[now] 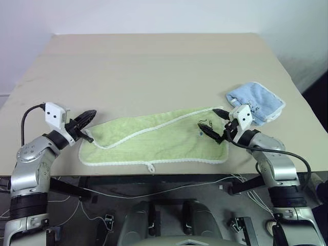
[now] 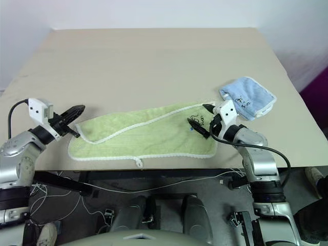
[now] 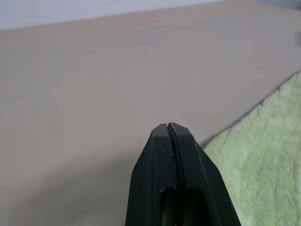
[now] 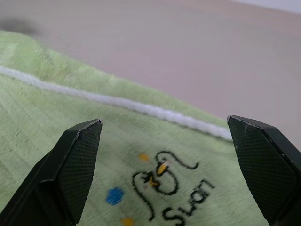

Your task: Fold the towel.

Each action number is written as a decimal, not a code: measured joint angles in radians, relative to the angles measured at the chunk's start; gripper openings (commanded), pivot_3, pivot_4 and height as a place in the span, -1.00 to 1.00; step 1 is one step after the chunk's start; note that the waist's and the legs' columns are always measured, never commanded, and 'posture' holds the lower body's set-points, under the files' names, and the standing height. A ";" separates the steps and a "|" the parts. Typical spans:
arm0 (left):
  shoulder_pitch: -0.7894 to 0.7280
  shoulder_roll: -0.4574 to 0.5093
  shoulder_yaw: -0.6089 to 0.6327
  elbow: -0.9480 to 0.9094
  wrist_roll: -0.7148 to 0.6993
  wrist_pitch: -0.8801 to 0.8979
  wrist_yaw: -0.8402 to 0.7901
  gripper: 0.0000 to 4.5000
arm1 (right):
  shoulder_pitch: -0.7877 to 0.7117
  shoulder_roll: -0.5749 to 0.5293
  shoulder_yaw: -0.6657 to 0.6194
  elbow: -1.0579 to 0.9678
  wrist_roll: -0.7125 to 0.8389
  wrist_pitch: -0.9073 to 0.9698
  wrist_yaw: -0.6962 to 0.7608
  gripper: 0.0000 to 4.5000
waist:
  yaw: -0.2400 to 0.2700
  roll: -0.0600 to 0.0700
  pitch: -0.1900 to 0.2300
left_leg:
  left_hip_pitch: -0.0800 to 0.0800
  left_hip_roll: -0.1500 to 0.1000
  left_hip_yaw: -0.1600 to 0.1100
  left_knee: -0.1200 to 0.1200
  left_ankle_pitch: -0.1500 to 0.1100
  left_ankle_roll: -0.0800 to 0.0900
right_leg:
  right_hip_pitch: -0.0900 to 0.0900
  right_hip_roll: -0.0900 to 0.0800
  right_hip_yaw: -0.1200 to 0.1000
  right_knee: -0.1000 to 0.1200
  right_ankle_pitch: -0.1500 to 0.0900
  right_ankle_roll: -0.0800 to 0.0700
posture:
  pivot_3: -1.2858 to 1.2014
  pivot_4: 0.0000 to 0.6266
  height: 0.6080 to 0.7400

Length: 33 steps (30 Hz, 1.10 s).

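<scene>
The right gripper [image 1: 211,123] covers part of the dark embroidered mark [image 4: 164,188] on the towel [image 1: 154,138], the lower letters of that mark run off the right wrist view's edge, and the markings on the light-blue cloth [image 1: 256,102] beside the towel are too small to read.

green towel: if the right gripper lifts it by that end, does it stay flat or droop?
Likely droops: the towel is thin terry lying limp and already folded over along one edge. Probably light for its size. Its looped pile should grip the open right gripper rather than slip, though the far end may drag on the table.
</scene>
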 measured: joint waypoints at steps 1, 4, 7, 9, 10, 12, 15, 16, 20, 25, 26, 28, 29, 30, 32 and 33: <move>-0.005 -0.001 -0.005 -0.001 0.000 0.000 0.000 -1.00 | 0.003 0.001 0.000 0.000 0.000 -0.002 0.000 0.99 | -0.001 0.000 0.000 | 0.000 0.000 0.000 0.000 0.000 0.000 | 0.000 0.000 0.000 0.000 0.000 0.000 | 0.03 -0.52 1.00; 0.002 -0.013 -0.023 -0.022 -0.001 0.013 -0.001 -1.00 | 0.005 0.002 0.000 0.000 0.000 -0.005 -0.002 0.99 | -0.003 0.000 0.000 | 0.000 0.000 0.000 0.000 0.002 -0.004 | 0.000 0.001 0.000 0.000 0.000 0.000 | 0.03 -0.52 1.00; 0.015 -0.014 -0.030 -0.037 -0.001 0.020 -0.003 -1.00 | 0.008 0.003 0.000 0.000 0.000 -0.005 -0.001 0.99 | -0.004 0.000 0.000 | 0.000 0.001 0.000 0.000 0.002 -0.004 | 0.000 0.001 0.000 0.000 0.000 0.000 | 0.03 -0.52 1.00; 0.016 -0.014 -0.030 -0.038 -0.001 0.022 -0.002 -1.00 | 0.010 0.003 0.000 -0.001 0.001 -0.005 -0.001 0.99 | -0.004 0.000 0.000 | 0.000 0.001 0.000 0.000 0.002 -0.004 | 0.000 0.001 0.000 0.000 0.000 0.000 | 0.03 -0.52 1.00; 0.016 -0.014 -0.030 -0.038 -0.001 0.023 -0.001 -1.00 | 0.010 0.003 0.000 -0.002 0.001 -0.005 -0.001 0.99 | -0.003 0.000 0.000 | 0.000 0.000 0.000 0.000 0.002 -0.004 | 0.000 0.000 0.000 0.000 0.000 0.000 | 0.03 -0.52 1.00; 0.016 -0.013 -0.031 -0.038 0.001 0.023 -0.005 -1.00 | 0.010 0.003 0.000 -0.002 0.001 -0.005 -0.001 0.99 | -0.001 0.000 0.000 | 0.000 0.000 0.000 0.000 0.002 -0.004 | 0.000 0.000 0.000 0.000 0.000 0.000 | 0.03 -0.52 1.00; 0.002 0.001 -0.038 -0.028 0.010 0.017 -0.027 -1.00 | 0.010 0.003 0.000 -0.003 0.001 -0.005 -0.004 0.99 | -0.001 0.000 0.000 | 0.000 0.000 0.000 0.000 0.002 -0.004 | 0.000 0.000 0.000 0.000 0.000 0.000 | 0.03 -0.52 1.00; -0.002 0.009 -0.041 -0.026 0.015 0.015 -0.034 -1.00 | 0.011 0.003 0.000 -0.004 0.001 -0.006 -0.005 0.99 | -0.002 0.000 0.000 | 0.000 0.000 0.000 0.000 0.002 -0.004 | 0.000 0.000 0.000 0.000 0.000 0.000 | 0.03 -0.52 1.00; -0.011 0.028 -0.069 -0.011 0.035 0.003 -0.075 -1.00 | 0.016 0.006 -0.001 -0.008 0.001 -0.012 -0.021 0.99 | -0.002 0.000 0.000 | 0.000 0.000 0.000 0.000 0.002 -0.004 | 0.000 0.000 0.000 0.000 0.000 0.000 | 0.03 -0.52 1.00; -0.031 0.071 -0.075 0.023 0.053 -0.027 -0.133 -1.00 | 0.000 0.038 0.006 0.001 -0.003 -0.021 -0.036 0.99 | -0.003 0.000 0.000 | 0.000 0.000 0.000 0.000 0.002 -0.004 | 0.000 0.001 0.000 0.000 0.000 0.000 | 0.03 -0.52 1.00; -0.037 0.073 -0.076 0.023 0.059 -0.036 -0.139 -1.00 | -0.007 0.044 0.011 0.005 -0.007 -0.025 -0.038 0.99 | -0.003 0.000 0.000 | 0.000 0.000 0.000 0.000 0.002 -0.004 | 0.000 0.000 0.000 0.000 0.000 0.000 | 0.03 -0.52 1.00; -0.041 0.082 -0.090 0.023 0.069 -0.049 -0.160 -1.00 | -0.018 0.051 0.015 0.007 -0.009 -0.033 -0.042 0.99 | -0.002 0.000 0.000 | 0.000 0.000 0.000 0.000 0.002 -0.004 | 0.000 0.000 0.000 0.000 0.000 0.000 | 0.03 -0.52 1.00; -0.041 0.088 -0.102 0.024 0.070 -0.052 -0.178 -0.82 | -0.019 0.053 0.015 0.007 -0.009 -0.035 -0.044 1.00 | -0.002 0.000 0.000 | 0.000 0.000 0.000 0.000 0.002 -0.004 | 0.000 0.000 0.000 0.000 0.000 0.000 | 0.03 -0.52 1.00; -0.041 0.094 -0.110 0.030 0.071 -0.057 -0.202 -0.75 | -0.019 0.057 0.015 0.007 -0.009 -0.036 -0.047 1.00 | -0.003 0.000 0.000 | 0.000 0.000 0.000 0.000 0.002 -0.004 | 0.000 0.000 0.000 0.000 0.000 0.000 | 0.03 -0.52 1.00; -0.044 0.130 -0.132 0.064 0.079 -0.076 -0.261 -0.45 | -0.015 0.073 0.021 0.005 -0.011 -0.035 -0.057 1.00 | -0.005 0.000 0.000 | 0.000 0.001 0.000 0.000 0.002 -0.004 | -0.001 0.001 0.000 0.000 0.000 0.000 | 0.03 -0.52 1.00; -0.048 0.155 -0.144 0.079 0.089 -0.089 -0.294 -0.29 | -0.010 0.076 0.029 0.004 -0.013 -0.035 -0.060 1.00 | -0.005 0.000 0.000 | 0.000 0.001 0.000 0.000 0.002 -0.004 | -0.001 0.001 0.000 0.000 0.000 0.000 | 0.03 -0.52 1.00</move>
